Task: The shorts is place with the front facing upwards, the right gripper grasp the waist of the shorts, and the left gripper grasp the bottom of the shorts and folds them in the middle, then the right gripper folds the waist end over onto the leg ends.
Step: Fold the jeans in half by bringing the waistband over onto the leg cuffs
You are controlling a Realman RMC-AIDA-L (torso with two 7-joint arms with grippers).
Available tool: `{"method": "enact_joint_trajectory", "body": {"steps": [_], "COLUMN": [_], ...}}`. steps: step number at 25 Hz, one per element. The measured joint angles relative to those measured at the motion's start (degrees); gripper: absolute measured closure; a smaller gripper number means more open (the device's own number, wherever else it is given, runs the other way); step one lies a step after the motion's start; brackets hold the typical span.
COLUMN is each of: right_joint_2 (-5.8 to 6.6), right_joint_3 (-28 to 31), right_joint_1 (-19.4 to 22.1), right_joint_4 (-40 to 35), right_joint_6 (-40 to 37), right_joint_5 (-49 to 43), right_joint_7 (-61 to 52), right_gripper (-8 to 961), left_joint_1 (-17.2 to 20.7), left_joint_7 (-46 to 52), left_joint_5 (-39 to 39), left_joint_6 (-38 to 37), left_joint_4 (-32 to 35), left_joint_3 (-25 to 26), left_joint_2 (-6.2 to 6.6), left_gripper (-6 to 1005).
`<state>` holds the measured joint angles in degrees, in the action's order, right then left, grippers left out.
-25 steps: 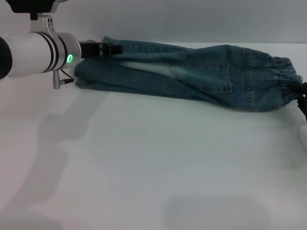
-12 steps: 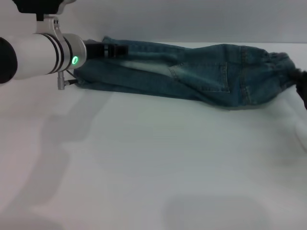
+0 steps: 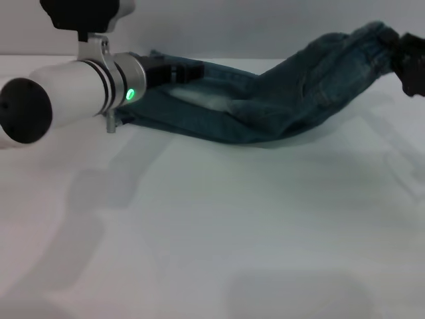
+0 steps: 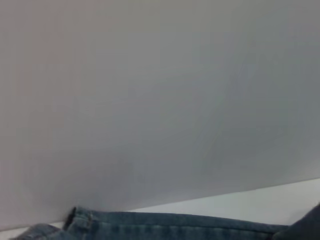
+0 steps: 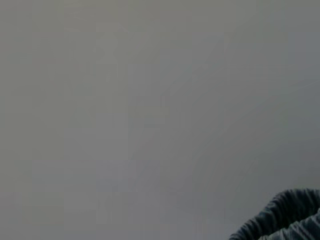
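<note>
The blue denim shorts [image 3: 265, 100], folded lengthwise, stretch across the far side of the white table [image 3: 219, 226] in the head view. Their waist end [image 3: 368, 36] is raised off the table at the far right, with my right gripper [image 3: 400, 52] shut on it. The leg ends [image 3: 143, 109] lie flat at the left. My left gripper [image 3: 178, 70] sits over the leg ends at their far edge. A strip of denim [image 4: 175, 227] shows in the left wrist view, and a gathered bit of denim [image 5: 287, 217] in the right wrist view.
A grey wall [image 3: 232, 26] rises just behind the shorts. The white left arm [image 3: 73, 93] with its green light reaches in from the left, above the table. Bare white tabletop spreads in front of the shorts.
My right gripper has lifted the waist end up and carried it leftward, so the shorts now arch off the table. The left arm has shifted a little to the right and tilted.
</note>
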<state>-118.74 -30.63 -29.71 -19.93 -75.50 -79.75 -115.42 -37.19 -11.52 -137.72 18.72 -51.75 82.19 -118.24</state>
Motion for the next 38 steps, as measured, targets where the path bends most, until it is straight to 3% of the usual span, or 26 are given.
{"method": "enact_joint_trajectory", "body": {"steps": [15, 27, 38], "right_joint_2": [-0.17, -0.08, -0.23], "right_joint_3": [-3.83, -5.72, -10.2], "right_joint_1": [-5.27, -9.54, -12.38], "right_joint_4": [-7.87, -9.22, -8.59], "right_joint_6": [-6.35, -3.09, 1.06], "right_joint_5": [1.31, 1.48, 1.55], "right_joint_7": [-8.01, -9.0, -8.92], "right_gripper": [866, 866, 867], "left_joint_1": [-2.63, -1.89, -2.66], "left_joint_7": [0.41, 0.66, 0.66], "left_joint_5": [8.85, 14.16, 16.64], "left_joint_6": [-9.14, -8.96, -9.01], "left_joint_4": [4.9, 0.32, -0.49], "left_joint_3": [-15.77, -22.44, -25.16], "left_joint_2": [-0.35, -0.42, -0.49], "left_gripper": [189, 189, 189]}}
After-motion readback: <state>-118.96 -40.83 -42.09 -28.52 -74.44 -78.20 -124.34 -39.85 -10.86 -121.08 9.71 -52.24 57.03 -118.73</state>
